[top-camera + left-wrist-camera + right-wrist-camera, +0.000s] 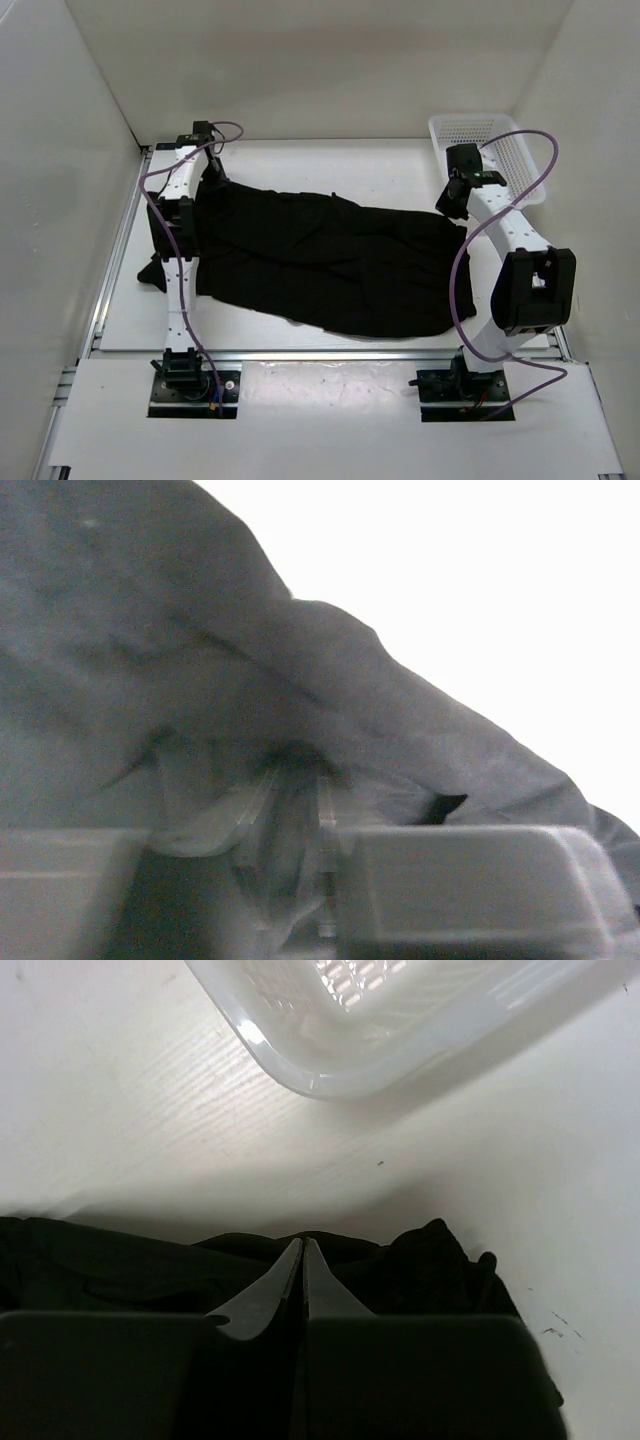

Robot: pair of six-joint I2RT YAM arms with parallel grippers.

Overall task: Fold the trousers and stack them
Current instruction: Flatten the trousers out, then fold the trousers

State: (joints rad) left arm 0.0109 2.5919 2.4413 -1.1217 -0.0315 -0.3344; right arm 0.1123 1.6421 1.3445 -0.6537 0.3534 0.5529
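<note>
The plain black soft-fabric trousers stretch left to right. Left gripper, narrow, sits in their far-left end, hold unclear; right gripper, pressed closed, sits at their right end.

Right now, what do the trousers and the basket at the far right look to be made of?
Trousers: soft black cloth with a matte finish. It wrinkles and lies limp, but the weave is too fine to tell. Basket: white plastic, probably moulded, with lattice-perforated walls and a smooth rim that catches glossy highlights.
</note>
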